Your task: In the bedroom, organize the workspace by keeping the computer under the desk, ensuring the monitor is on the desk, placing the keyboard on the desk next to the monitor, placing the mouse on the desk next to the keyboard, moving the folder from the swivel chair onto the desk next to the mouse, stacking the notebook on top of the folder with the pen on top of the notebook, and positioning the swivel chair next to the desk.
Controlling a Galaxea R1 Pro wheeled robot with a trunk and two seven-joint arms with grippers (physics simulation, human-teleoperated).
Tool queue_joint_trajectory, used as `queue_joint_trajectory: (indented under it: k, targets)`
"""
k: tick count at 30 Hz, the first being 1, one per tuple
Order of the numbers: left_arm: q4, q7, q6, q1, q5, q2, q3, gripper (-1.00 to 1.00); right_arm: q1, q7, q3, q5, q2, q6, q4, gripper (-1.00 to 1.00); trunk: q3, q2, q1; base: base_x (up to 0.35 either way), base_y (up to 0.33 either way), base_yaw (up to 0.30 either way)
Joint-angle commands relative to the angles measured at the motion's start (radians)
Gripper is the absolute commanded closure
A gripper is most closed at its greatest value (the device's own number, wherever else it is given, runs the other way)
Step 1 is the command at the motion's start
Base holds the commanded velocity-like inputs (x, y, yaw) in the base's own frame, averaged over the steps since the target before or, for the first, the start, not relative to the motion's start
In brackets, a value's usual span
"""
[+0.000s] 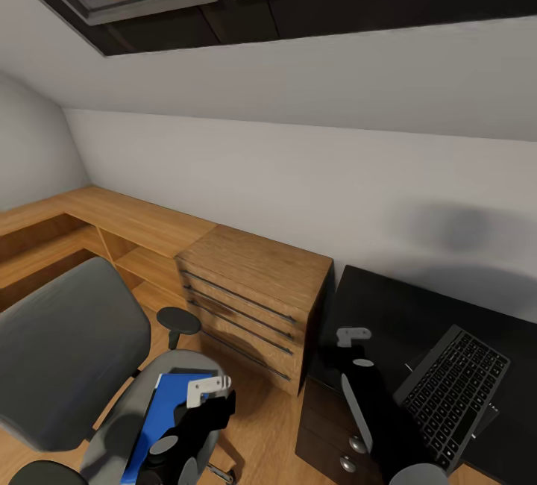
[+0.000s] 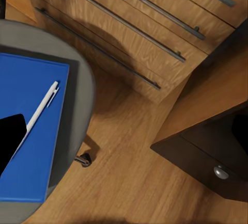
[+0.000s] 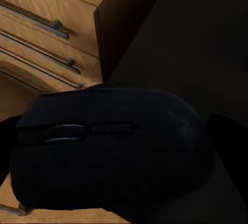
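Mouse (image 3: 111,149) placement is the step in hand, by my reading: the dark rounded body sits right up against the right wrist camera, between the fingers of the right end effector (image 1: 353,336), which looks closed on it, though the fingertips themselves are hard to make out against the black. That end effector hangs over the near corner of the glossy black desk (image 1: 418,306), with the keyboard (image 1: 453,393) lying on the desk just beside it on its outer side, so the mouse is carried to where a spot next to the keyboard is within reach. On the end effector's other side stands the light-wood dresser (image 1: 253,298), close against the desk's end. The left end effector (image 1: 209,388) hovers above the seat of the swivel chair (image 1: 67,351); I cannot tell how far its fingers are parted, and it appears to hold nothing. Beneath it the blue folder (image 2: 31,131) lies flat on the seat with the white pen (image 2: 41,108) resting on top, and a dark grey edge showing past the folder's border may be the notebook, though that is uncertain. Waiting there probably keeps the left arm ready for the folder once the mouse is down. A silver drawer knob (image 2: 221,172) on the desk front shows in the left wrist view.
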Motion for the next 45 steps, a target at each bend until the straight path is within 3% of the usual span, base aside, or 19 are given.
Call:
queue_joint_trajectory:
  k: [1,15,21,34,43,45]
  targets:
    - [-0.01,0.009,0.004,-0.001,0.011,0.0,-0.001,-1.0,-0.001,-0.003,0.002,0.02,-0.001,0.004,0.011,1.0,-0.001,-0.001,0.0,0.0,0.0,0.0]
    - [-0.023,0.009,0.004,0.0,0.013,0.0,0.0,-1.0,-0.01,-0.007,0.001,0.036,-0.017,-0.031,0.116,1.0,-0.001,-0.001,0.0,0.0,0.0,0.0]
    - [-0.023,0.008,0.004,0.0,0.013,0.0,0.0,-1.0,-0.011,-0.057,-0.001,0.037,-0.022,-0.05,0.133,1.0,-0.001,-0.001,0.0,0.0,0.0,0.0]
    - [-0.023,0.007,0.005,0.0,0.013,0.0,-0.001,-1.0,-0.041,-0.066,-0.002,0.036,-0.036,-0.103,0.242,1.0,-0.001,-0.001,0.0,0.094,0.0,0.0]
    - [-0.051,0.007,0.007,0.0,0.014,0.0,-0.001,-1.0,-0.138,-0.066,-0.001,0.034,-0.051,-0.241,0.462,1.0,-0.001,-0.001,0.0,0.086,0.0,0.0]
    - [-0.056,0.007,0.008,0.0,0.02,0.0,-0.001,-1.0,-0.142,-0.066,-0.001,0.034,-0.052,-0.251,0.473,1.0,-0.001,-0.001,0.0,0.003,0.0,0.0]
